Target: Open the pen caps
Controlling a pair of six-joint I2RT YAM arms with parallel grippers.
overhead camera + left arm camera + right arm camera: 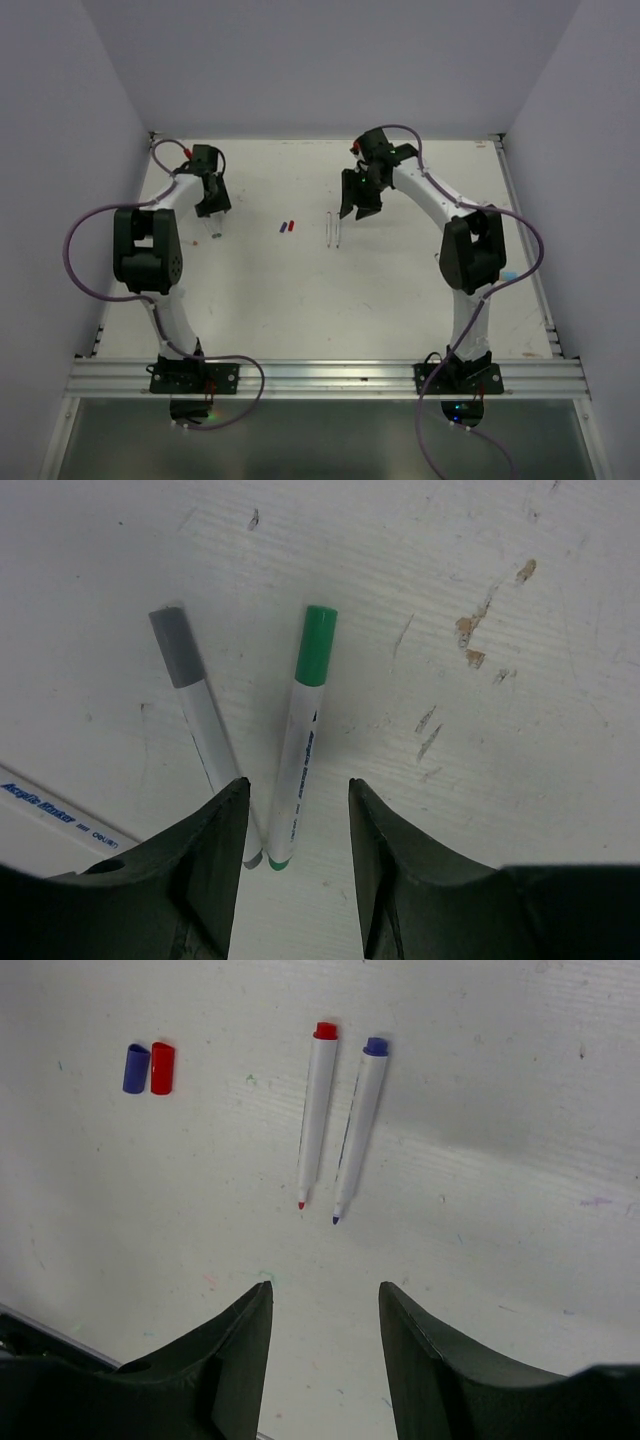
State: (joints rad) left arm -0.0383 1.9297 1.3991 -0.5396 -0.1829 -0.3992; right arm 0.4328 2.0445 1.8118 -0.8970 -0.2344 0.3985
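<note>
White table (300, 300) with red cap (162, 1068) and blue cap (136, 1068) off, left pincer (297, 786) and right pincer (323, 1288) both apart.

Two small pen caps (286, 226), one blue and one red, are seen lying side by side near the middle of the white table (300, 310). Just to the right of the caps, two thin pale pens (335, 230) are laid parallel, and the right gripper (357, 211) is held near their far ends. Well to the left of the caps, the left gripper (213, 210) is lowered toward the table.
</note>
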